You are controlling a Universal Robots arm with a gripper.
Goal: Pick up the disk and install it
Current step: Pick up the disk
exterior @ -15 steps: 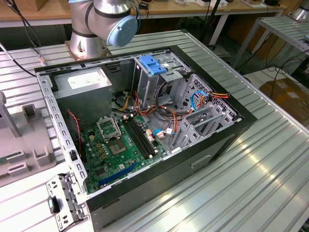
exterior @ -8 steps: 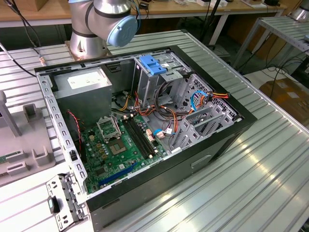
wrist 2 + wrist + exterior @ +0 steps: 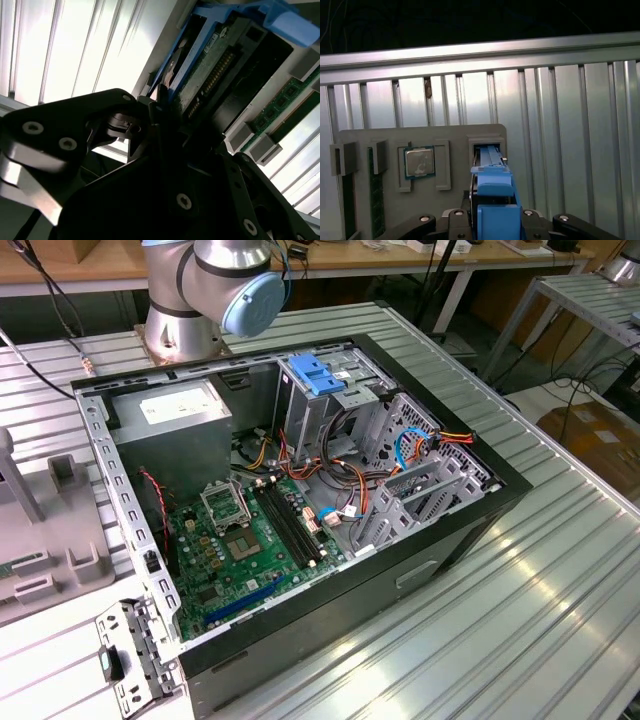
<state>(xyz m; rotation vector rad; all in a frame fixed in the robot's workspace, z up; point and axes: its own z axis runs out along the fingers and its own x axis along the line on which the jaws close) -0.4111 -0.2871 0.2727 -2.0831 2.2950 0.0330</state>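
Looking across the exterior view, we see the arm point(image 3: 215, 290) rising at the upper middle of the frame behind an open computer case point(image 3: 400, 580) that lies on its side on the ribbed bench point(image 3: 520, 580). A short blue bracket point(image 3: 315, 375) sits at the case's far wall, and orange and black cables point(image 3: 345, 475) cross its middle. A grey holder point(image 3: 60, 540) rests at the exterior view's left, just beside the case.

The wrist views take us close to the work. In the first wrist view the hand point(image 3: 492, 220) is drawn narrow about the disk point(image 3: 495, 195), its dark fingers point(image 3: 456, 216) flanking the light-blue carrier and, as far as we can tell, pressed against its sides. The disk's far end stands at a slot in the grey holder point(image 3: 420, 137), next to a processor chip point(image 3: 419, 162) seated in its own recess. In the second wrist view the hand point(image 3: 160, 107) meets the disk point(image 3: 220, 55) at one end, with the drive's circuit board showing inside the blue frame and green memory sticks point(image 3: 280, 105) lying just beside it.

Past the holder, bare ribbed bench point(image 3: 570, 125) runs to a raised rail point(image 3: 470, 55), with darkness beyond that edge.
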